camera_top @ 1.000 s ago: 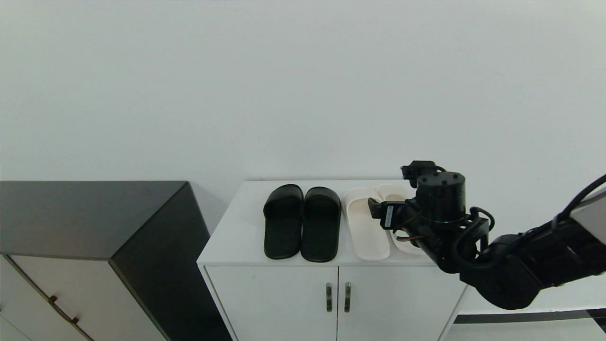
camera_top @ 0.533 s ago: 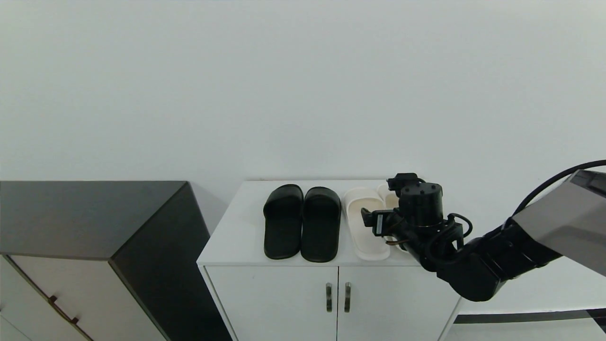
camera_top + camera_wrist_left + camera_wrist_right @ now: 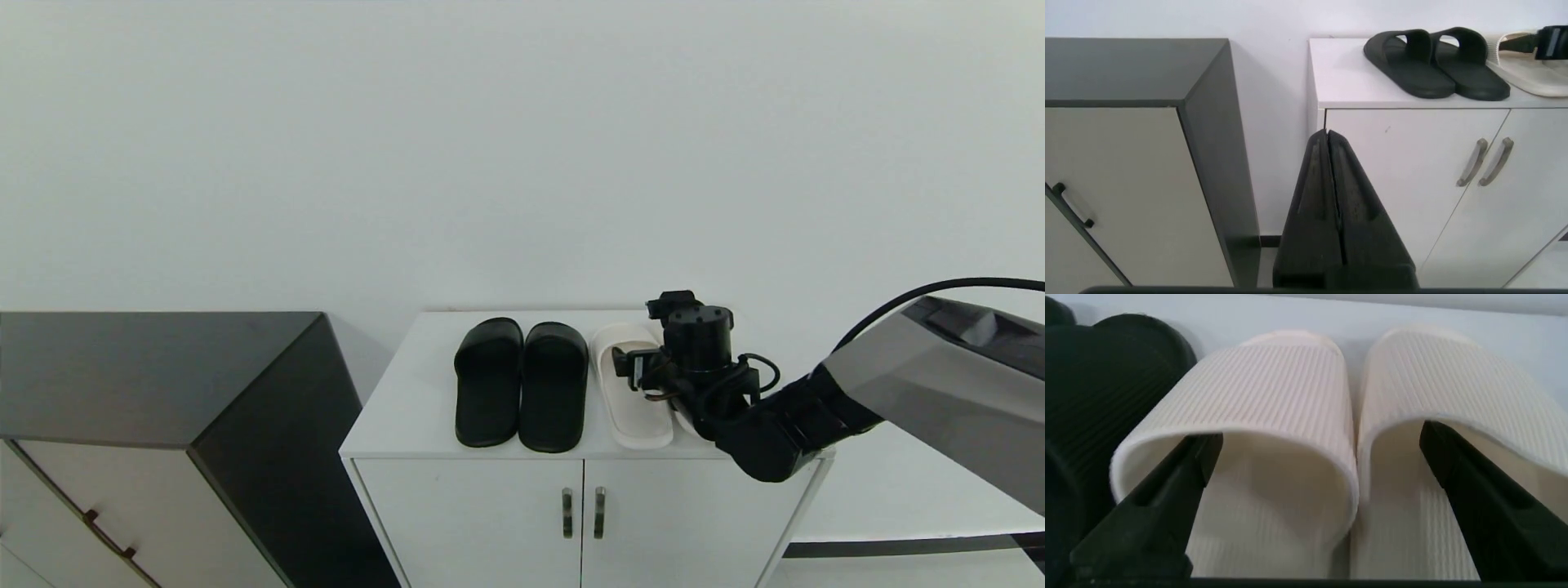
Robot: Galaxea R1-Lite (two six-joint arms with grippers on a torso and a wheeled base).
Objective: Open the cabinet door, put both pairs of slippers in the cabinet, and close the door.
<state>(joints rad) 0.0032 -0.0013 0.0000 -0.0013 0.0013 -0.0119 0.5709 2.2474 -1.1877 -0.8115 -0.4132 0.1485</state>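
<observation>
**A:** Head view first. Where are the slippers lying?

**B:** Both pairs are lying on top of the cabinet, heels toward its front edge. The black slippers are sitting at the middle and the white slippers toward the right edge. The doors are sitting shut, and a dark cupboard is standing off the cabinet's left side.

**A:** And the right gripper?

**B:** It is hanging low over the white pair, with its wrist hiding one of the two fingers here.

**A:** Left wrist view?

**B:** The left gripper is hanging low in front of the cabinet's left front corner. Its fingers are pressing flat together with nothing between them.

**A:** Right wrist view?

**B:** The right fingers are standing wide apart, one at each white slipper's strap opening. They are probably reaching just inside, though I cannot tell whether they are touching. They are grasping nothing.
</observation>
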